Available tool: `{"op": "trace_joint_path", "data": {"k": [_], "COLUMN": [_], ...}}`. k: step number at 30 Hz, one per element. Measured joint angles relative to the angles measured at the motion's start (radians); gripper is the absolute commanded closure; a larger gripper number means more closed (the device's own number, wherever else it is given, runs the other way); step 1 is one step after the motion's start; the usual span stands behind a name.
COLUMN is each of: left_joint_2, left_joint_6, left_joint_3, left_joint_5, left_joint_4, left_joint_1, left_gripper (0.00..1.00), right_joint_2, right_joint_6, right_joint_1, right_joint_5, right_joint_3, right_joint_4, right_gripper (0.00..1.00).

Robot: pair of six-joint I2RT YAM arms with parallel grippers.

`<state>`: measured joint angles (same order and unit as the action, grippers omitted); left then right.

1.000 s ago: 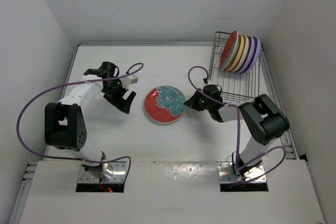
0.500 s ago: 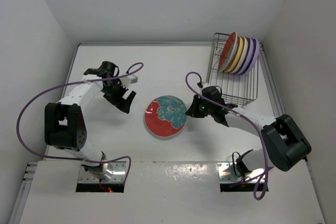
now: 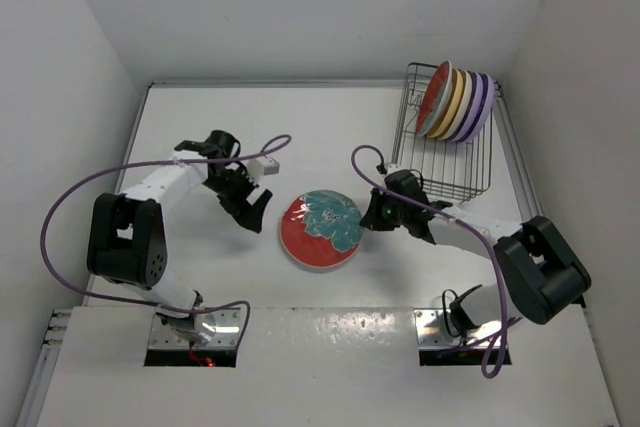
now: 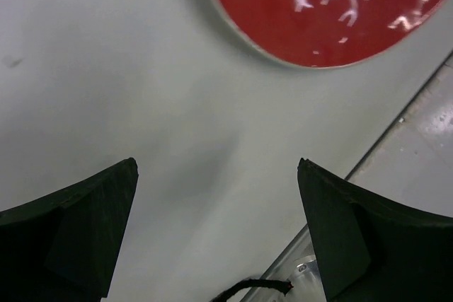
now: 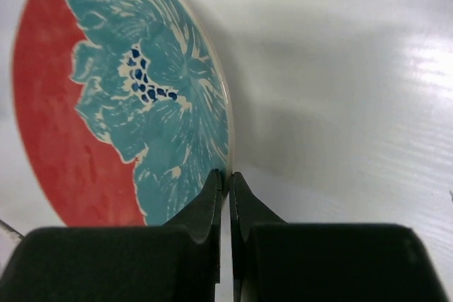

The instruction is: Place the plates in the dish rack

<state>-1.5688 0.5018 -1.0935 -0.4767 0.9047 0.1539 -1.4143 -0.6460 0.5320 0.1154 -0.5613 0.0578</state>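
Observation:
A red plate with a teal flower pattern [image 3: 322,231] lies at the table's middle, its right edge raised a little. My right gripper [image 3: 368,215] is shut on that right rim; in the right wrist view the fingertips [image 5: 212,192] pinch the plate [image 5: 120,104] edge. My left gripper [image 3: 252,209] stands open just left of the plate, apart from it, with nothing between its fingers [image 4: 92,217]; the plate's red edge [image 4: 333,5] shows ahead. The dish rack [image 3: 447,169] at the back right holds several upright plates [image 3: 458,102].
White walls close in the table on the left, back and right. The table's near edge shows in the left wrist view. Purple cables loop from both arms. The rack's near half holds bare wire dividers.
The right gripper has drawn the patterned plate a little toward the near edge and to the right. My left arm has swung right, closer to the plate's left side, still open.

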Motion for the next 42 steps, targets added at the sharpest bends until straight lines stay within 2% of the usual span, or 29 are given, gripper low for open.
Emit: {"op": "trace_joint_path", "data": {"k": [4, 9, 10, 11, 12, 15, 18, 23, 26, 27, 28, 31, 34, 37, 39, 42], "left_joint_2": [-0.002, -0.032, -0.042, -0.051, -0.063, -0.111, -0.17, -0.2, -0.207, -0.21, -0.212, -0.212, -0.212, -0.212, -0.214, -0.215], "left_joint_6": [0.031, 0.019, 0.012, 0.008, 0.004, -0.016, -0.029, -0.044, -0.045, -0.044, -0.044, -0.045, -0.047, -0.05, -0.042, -0.018], "left_joint_3": [0.064, 0.084, 0.084, 0.084, 0.084, 0.084, 0.082, 0.07, 0.07, 0.07, 0.069, 0.068, 0.068, 0.058, 0.042, -0.025], "left_joint_5": [-0.055, -0.068, -0.068, -0.068, -0.069, -0.081, -0.082, -0.117, -0.131, -0.133, -0.133, -0.116, -0.085, -0.081, -0.084, -0.084], "left_joint_4": [-0.017, -0.073, -0.092, -0.108, -0.125, -0.169, -0.193, -0.176, -0.171, -0.169, -0.166, -0.145, -0.118, -0.098, -0.077, -0.056], "left_joint_1": [0.107, 0.176, 0.186, 0.195, 0.201, 0.208, 0.208, 0.211, 0.212, 0.212, 0.212, 0.211, 0.211, 0.211, 0.201, 0.157], "left_gripper": [0.02, 0.27, 0.27, 0.27, 0.27, 0.3, 0.38, 0.43, 0.44, 0.44, 0.44, 0.44, 0.44, 0.34, 0.26, 0.17], "right_joint_2": [-0.016, -0.021, -0.021, -0.021, -0.021, -0.025, -0.051, -0.109, -0.166, -0.188, -0.208, -0.257, -0.261, -0.211, -0.147, -0.031], "right_joint_6": [-0.035, -0.075, -0.085, -0.091, -0.099, -0.121, -0.142, -0.183, -0.219, -0.234, -0.247, -0.287, -0.339, -0.34, -0.311, -0.209], "right_joint_1": [-0.001, 0.001, 0.001, 0.0, 0.001, 0.001, 0.001, 0.001, -0.002, -0.006, -0.008, -0.012, -0.013, -0.004, 0.012, 0.043], "right_joint_5": [0.007, 0.023, 0.027, 0.027, 0.028, 0.035, 0.05, 0.124, 0.18, 0.204, 0.22, 0.248, 0.274, 0.277, 0.262, 0.205], "right_joint_3": [0.071, 0.114, 0.124, 0.134, 0.141, 0.152, 0.158, 0.159, 0.164, 0.166, 0.167, 0.173, 0.182, 0.196, 0.187, 0.12], "right_joint_4": [0.056, 0.165, 0.192, 0.204, 0.218, 0.233, 0.24, 0.329, 0.428, 0.471, 0.505, 0.567, 0.611, 0.608, 0.545, 0.343], "right_gripper": [1.0, 1.0, 1.0, 0.98, 0.88, 0.7, 0.61, 0.59, 0.59, 0.63, 0.75, 1.0, 1.0, 1.0, 1.0, 1.0]}}
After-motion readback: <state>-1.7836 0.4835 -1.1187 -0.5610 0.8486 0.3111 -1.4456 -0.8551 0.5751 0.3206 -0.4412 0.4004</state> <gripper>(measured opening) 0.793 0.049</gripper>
